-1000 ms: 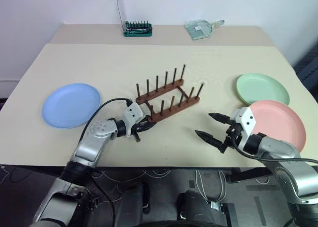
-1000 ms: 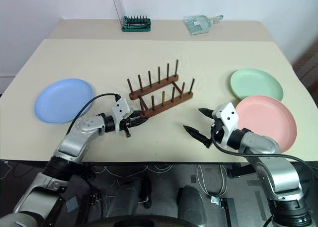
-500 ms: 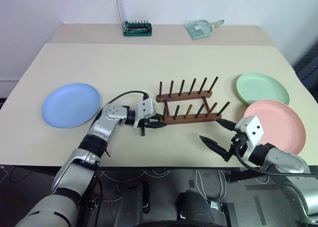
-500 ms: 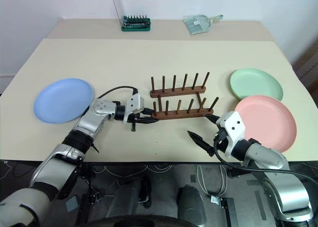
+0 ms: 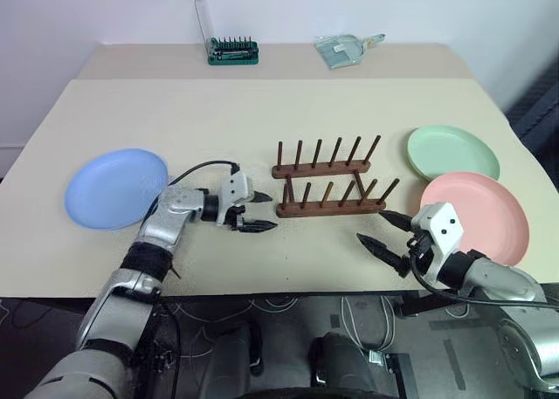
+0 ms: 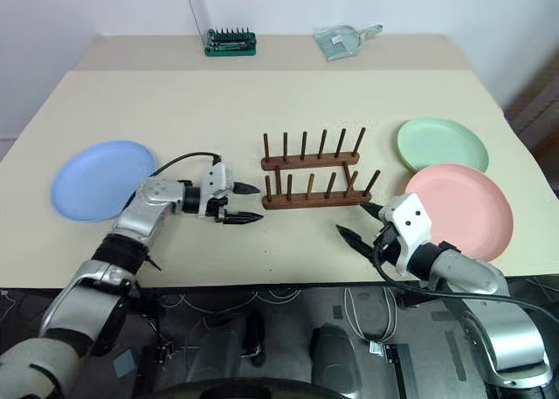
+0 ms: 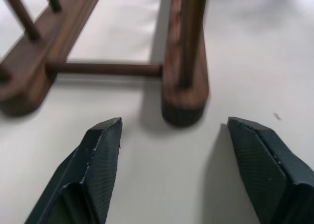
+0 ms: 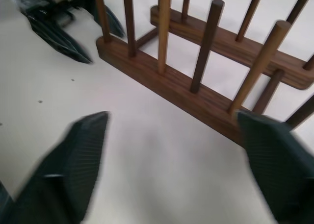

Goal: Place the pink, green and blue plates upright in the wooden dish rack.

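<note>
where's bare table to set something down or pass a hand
Free: the wide stretch between the blue plate and the wooden dish rack, and behind the rack up to the bit tray. Crowded: the right side, where the green plate and pink plate sit together.

No text, label, brand, number or sign can be read anywhere: any marks on the far items at the back of the bench are too small.

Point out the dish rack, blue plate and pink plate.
wooden dish rack [image 5: 330,209]: left eye view, near rail.
blue plate [image 5: 115,188]: left eye view, plate centre.
pink plate [image 5: 480,216]: left eye view, plate centre.
</note>
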